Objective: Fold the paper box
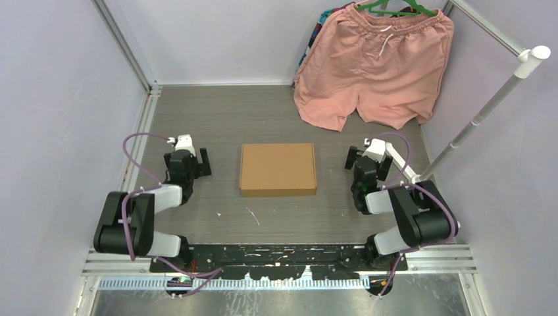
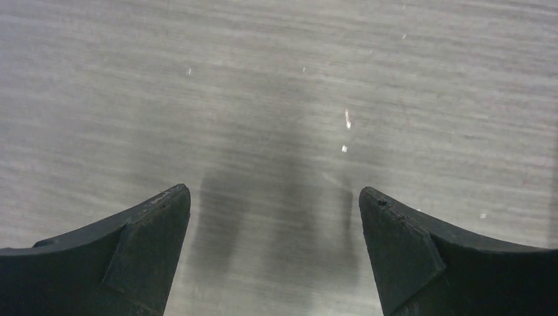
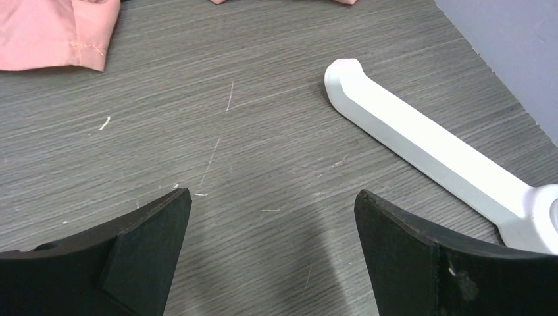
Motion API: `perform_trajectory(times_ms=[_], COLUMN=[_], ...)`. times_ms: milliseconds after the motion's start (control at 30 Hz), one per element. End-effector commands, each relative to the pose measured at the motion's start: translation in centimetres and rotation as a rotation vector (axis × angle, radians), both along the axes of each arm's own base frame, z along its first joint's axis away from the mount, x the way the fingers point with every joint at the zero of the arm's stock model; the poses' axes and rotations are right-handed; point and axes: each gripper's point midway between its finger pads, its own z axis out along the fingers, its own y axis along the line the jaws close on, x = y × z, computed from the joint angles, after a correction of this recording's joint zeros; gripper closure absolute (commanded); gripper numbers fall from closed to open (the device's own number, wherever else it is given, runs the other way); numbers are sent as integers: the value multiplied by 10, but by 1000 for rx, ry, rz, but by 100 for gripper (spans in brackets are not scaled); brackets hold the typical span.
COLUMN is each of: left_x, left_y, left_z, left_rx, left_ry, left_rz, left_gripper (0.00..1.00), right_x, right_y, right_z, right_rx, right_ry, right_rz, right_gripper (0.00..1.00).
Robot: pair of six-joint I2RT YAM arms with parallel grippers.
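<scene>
The paper box [image 1: 278, 169] is a plain brown cardboard box, closed into a shallow rectangle, lying flat at the middle of the table in the top view. My left gripper [image 1: 191, 160] is open and empty, to the left of the box and apart from it. Its wrist view shows only bare table between the fingers [image 2: 274, 197]. My right gripper [image 1: 362, 160] is open and empty, to the right of the box and apart from it. Its wrist view shows bare table between the fingers [image 3: 273, 197]. The box does not show in either wrist view.
Pink shorts [image 1: 375, 69] hang on a green hanger at the back right, their hem touching the table; a corner shows in the right wrist view [image 3: 52, 33]. A white rack pole [image 1: 483, 108] slants up at the right, its foot [image 3: 421, 148] near my right gripper.
</scene>
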Motion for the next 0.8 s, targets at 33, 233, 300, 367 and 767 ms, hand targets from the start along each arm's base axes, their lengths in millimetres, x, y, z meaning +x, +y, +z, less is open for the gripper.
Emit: perform_trajectory(times_ms=[33,233,300,367,767], left_x=[50,56,55,52,52], left_y=[2,3,2,-2,-3], left_z=[49,42,42,39,36], left_rx=[52,54,37,26,31], left_ry=[-175,-234,-243,-270,-292], left_rz=[-27,-51,-63,-100,-109], left_gripper=[0,0,0,0,0], right_x=[17,20,21,31,34], right_y=[-7,-8,-7,-5,-10], right_z=[34,21,17,13,13], right_rx=[-6,47,50,69,83], right_ry=[-208,-214,-185,-135,-121], right_rz=[-35,34,34,62,48], right_gripper=[0,0,0,0,0])
